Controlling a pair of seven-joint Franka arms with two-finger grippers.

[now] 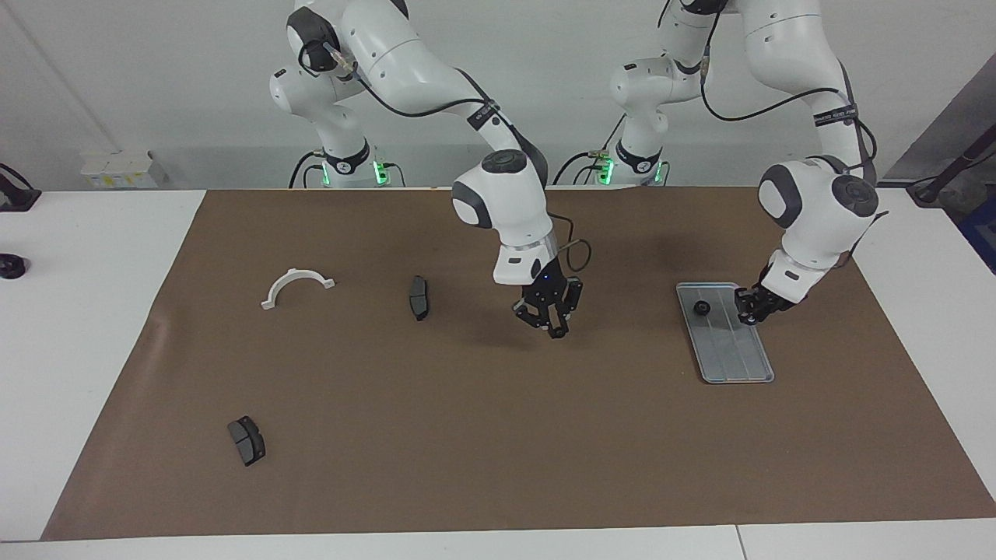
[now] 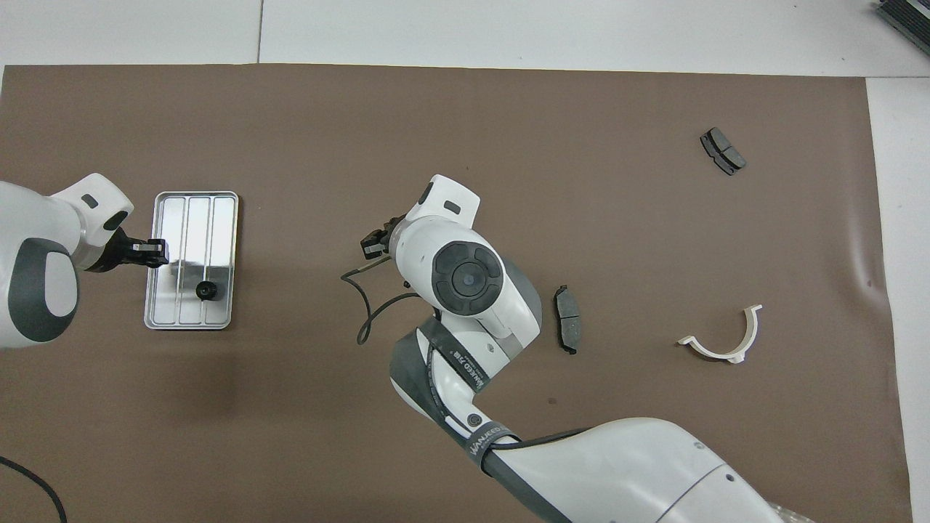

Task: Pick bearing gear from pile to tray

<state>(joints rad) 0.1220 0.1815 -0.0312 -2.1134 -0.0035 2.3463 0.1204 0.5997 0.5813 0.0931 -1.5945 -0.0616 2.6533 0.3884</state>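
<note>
The silver-grey grooved tray [image 1: 735, 354] lies on the brown mat toward the left arm's end of the table. One small black bearing gear [image 1: 701, 308] sits in it, at the end nearer the robots. It also shows in the overhead view [image 2: 206, 290], on the tray [image 2: 189, 218]. My left gripper [image 1: 753, 305] hangs low at the tray's long edge, beside the gear and apart from it; it also shows in the overhead view [image 2: 149, 252]. My right gripper [image 1: 549, 317] points down over bare mat at the table's middle, also seen from above [image 2: 374, 243]. No pile of gears shows.
A dark brake pad [image 1: 419, 297] lies near the middle and another [image 1: 247, 440] lies far from the robots at the right arm's end. A white half-ring [image 1: 297, 286] lies beside the first pad. All rest on the brown mat [image 1: 498, 451].
</note>
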